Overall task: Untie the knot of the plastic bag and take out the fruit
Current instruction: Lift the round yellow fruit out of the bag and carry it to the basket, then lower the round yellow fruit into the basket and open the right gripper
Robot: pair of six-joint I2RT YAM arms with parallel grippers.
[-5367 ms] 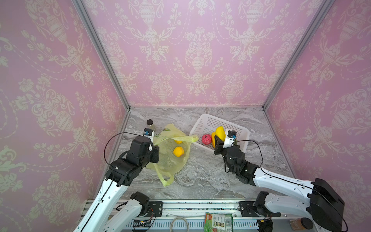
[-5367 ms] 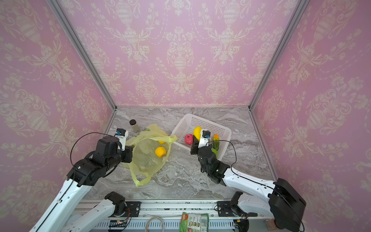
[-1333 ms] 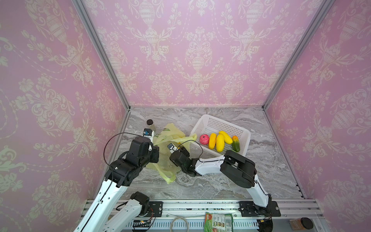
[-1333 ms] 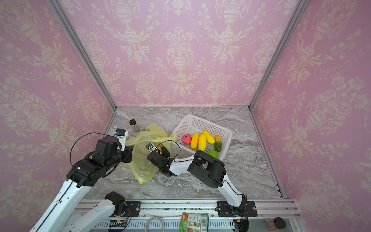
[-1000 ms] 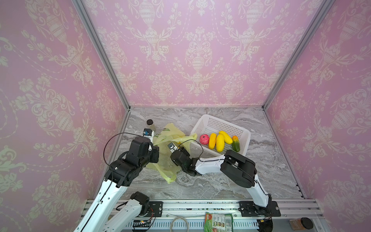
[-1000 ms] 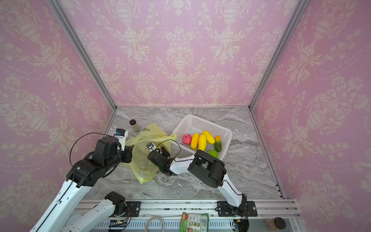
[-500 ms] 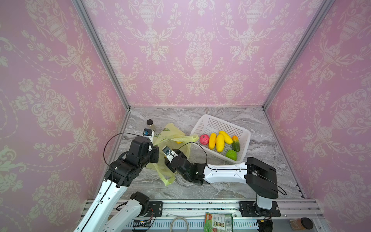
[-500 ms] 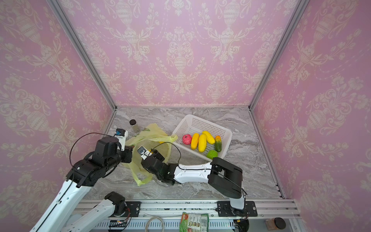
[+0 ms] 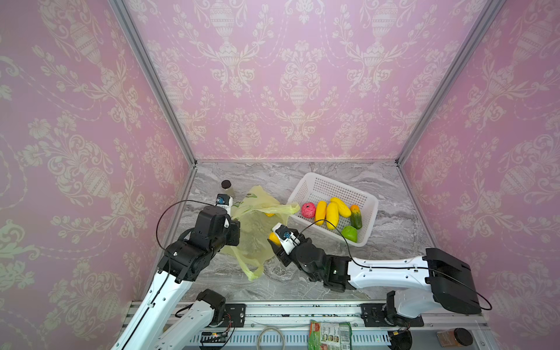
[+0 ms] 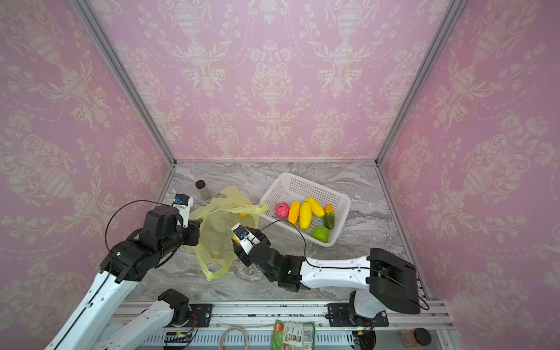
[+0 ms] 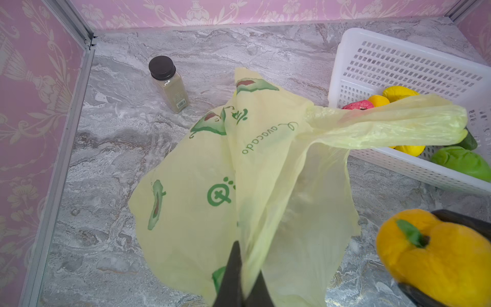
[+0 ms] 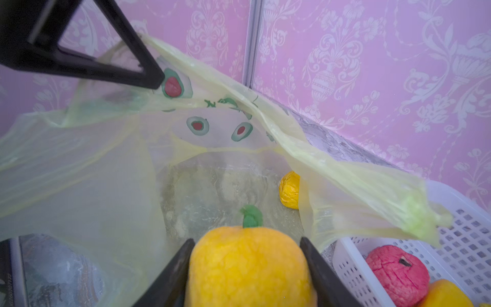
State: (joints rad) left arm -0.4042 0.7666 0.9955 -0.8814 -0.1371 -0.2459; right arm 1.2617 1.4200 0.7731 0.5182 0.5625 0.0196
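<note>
Right gripper [image 12: 245, 247] has its jaws clamped on either side of the yellow pepper [image 11: 435, 255], green stem pointing away from the wrist, just beside the open mouth of the bag [image 11: 196, 170]. On the other side, the left gripper [image 11: 240, 265] is pinched tight on the bag's edge, holding a fold of the thin plastic up so the mouth gapes. Look inside from the right wrist view: one round orange-yellow fruit [image 12: 289, 190] sits on the bag's floor, at the side towards the basket [image 9: 333, 185]. One handle loop [image 11: 385, 125] stretches loose towards that basket and reaches its near rim; in both top views a second loop [image 9: 253, 272] trails on the marble table [image 9: 394, 212] towards the front rail. In the basket: the pink ball [image 9: 308, 209] at the end nearest the bag, three yellow oblongs [image 9: 332, 215] side by side next to it, then the green-orange piece [image 9: 356, 216], and the green pepper [image 9: 349, 233] in the near corner. Behind the bag, near the back left corner, a black-capped bottle [image 9: 227, 189] stands upright.
</note>
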